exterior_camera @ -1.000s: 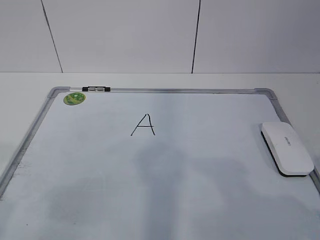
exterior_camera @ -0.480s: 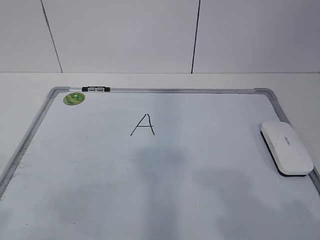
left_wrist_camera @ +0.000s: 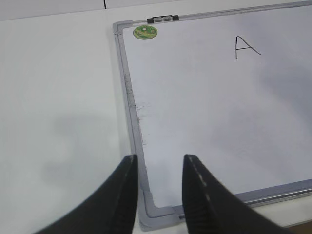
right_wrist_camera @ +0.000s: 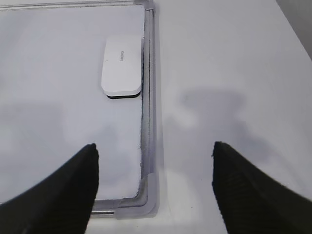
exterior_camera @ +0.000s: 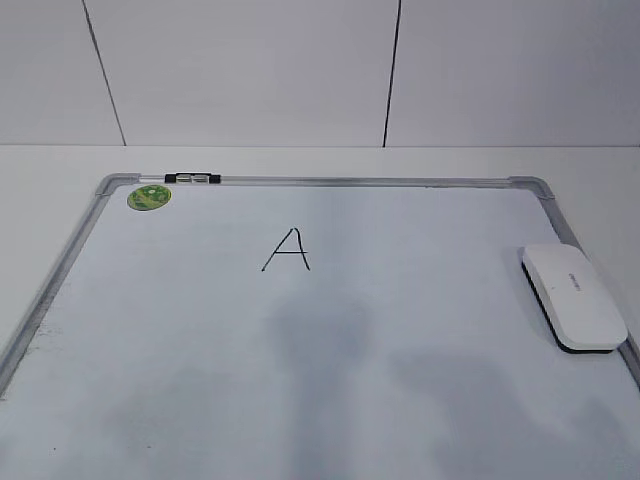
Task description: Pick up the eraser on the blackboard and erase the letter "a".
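The blackboard (exterior_camera: 400, 340) is a white dry-erase board with a silver frame, lying flat on the table. The eraser (exterior_camera: 573, 297), white with a black underside, lies on its right edge; in the right wrist view it (right_wrist_camera: 122, 66) is ahead and left of my right gripper (right_wrist_camera: 153, 151), which is wide open and empty above the board's near right corner. My left gripper (left_wrist_camera: 159, 163) is open and empty above the near left corner of the board (left_wrist_camera: 195, 122). A pointed capital "A" (exterior_camera: 287, 250) is written mid-board. No lowercase "a" is in view.
A round green sticker (exterior_camera: 148, 197) and a small black-and-silver clip (exterior_camera: 192, 179) sit at the board's far left corner. White table surrounds the board on both sides. A white panelled wall stands behind.
The faint shadows on the near part of the board have shifted slightly. The eraser and the board have not moved.
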